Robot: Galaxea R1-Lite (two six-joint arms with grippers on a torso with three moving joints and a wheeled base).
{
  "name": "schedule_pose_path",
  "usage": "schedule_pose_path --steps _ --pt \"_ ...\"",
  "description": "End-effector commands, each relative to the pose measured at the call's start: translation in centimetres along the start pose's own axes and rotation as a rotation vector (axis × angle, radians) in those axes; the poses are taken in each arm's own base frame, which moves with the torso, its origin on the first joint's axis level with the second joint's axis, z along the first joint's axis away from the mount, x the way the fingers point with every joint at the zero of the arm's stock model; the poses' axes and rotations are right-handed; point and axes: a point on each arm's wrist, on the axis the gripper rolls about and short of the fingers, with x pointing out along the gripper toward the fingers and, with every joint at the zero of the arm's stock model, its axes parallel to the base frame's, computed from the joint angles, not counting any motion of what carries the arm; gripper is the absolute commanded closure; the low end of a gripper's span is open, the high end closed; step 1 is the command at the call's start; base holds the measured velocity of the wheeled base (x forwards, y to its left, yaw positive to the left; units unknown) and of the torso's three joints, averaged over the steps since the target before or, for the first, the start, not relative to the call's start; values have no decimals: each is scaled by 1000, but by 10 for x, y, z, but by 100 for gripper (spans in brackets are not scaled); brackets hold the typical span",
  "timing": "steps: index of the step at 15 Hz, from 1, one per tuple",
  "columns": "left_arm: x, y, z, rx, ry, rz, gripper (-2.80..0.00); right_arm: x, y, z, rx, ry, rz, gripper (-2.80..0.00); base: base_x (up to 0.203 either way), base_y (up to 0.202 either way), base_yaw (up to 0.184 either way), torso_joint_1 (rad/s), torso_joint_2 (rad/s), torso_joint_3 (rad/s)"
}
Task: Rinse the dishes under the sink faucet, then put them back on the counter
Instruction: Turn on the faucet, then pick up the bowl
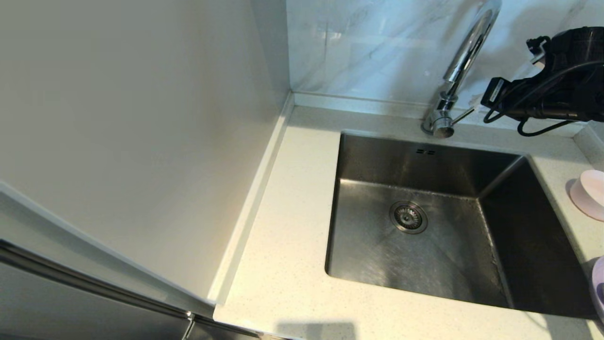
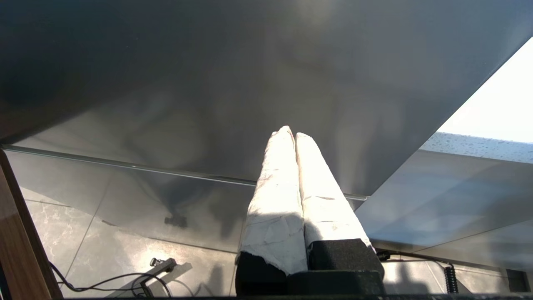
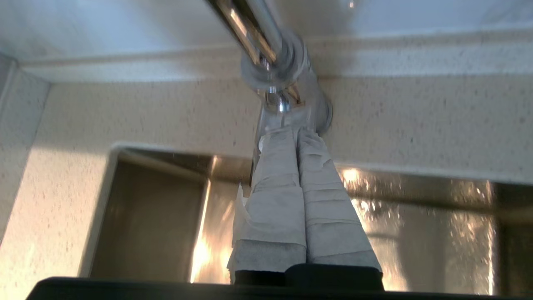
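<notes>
Looking down from the head cam, I've got the counter running along the wall on the left, with the sink cut into it toward the right edge and its drain sitting dry in the middle of the basin. The faucet stands on the counter's back edge behind the sink. My left gripper is parked above counter level, off the head cam, jaws pressed together on nothing. My right gripper is up at the back right corner of the sink, jaws squeezed together with the tips right at the faucet's base by the lever; can't tell if they touch it. The pink bowl sits on the counter's right edge, and the lavender plate is nearer the front right corner, mostly cut off.
</notes>
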Motion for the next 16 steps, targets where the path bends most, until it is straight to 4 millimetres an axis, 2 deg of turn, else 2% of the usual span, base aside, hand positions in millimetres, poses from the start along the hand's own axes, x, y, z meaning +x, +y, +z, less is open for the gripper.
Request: schedule_pose_path --steps 1,6,10,13,16 --pt "0 0 0 0 0 0 0 -7 1 -1 -12 31 -6 0 0 0 0 0 0 0" --pt "0 0 0 0 0 -1 0 -16 3 -3 -17 43 -7 0 0 0 0 0 0 0" --pt "0 0 0 0 0 1 0 -24 9 12 -22 -31 11 0 0 0 0 0 0 0" --pt "0 0 0 0 0 1 0 -52 8 36 -38 -126 2 0 0 0 0 0 0 0" --pt "0 0 0 0 0 1 0 -94 6 54 -66 -177 -39 0 0 0 0 0 0 0"
